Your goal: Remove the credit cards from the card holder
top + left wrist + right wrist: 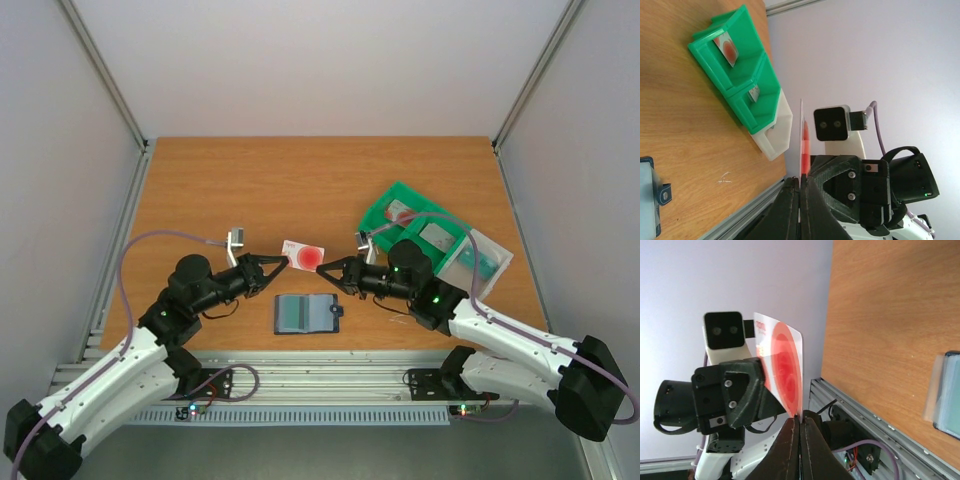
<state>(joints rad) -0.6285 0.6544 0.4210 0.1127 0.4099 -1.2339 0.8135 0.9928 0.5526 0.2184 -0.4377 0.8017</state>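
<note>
A whitish credit card (303,255) with a red round blotch is held in the air above the table between both grippers. My left gripper (286,262) is shut on its left edge and my right gripper (322,268) on its right edge. The left wrist view shows the card (802,135) edge-on in my left gripper (801,181). The right wrist view shows its red face (785,365) rising from my right gripper (800,416). The slate-blue card holder (307,313) lies open on the table just below, and shows at the frame edges (647,200) (947,397).
A green compartmented tray (385,205) stands at the right with two cards (400,213) (437,236) in its compartments; it shows in the left wrist view too (715,40). A clear white bin (480,258) adjoins it. Metal rails run along the table's near edge.
</note>
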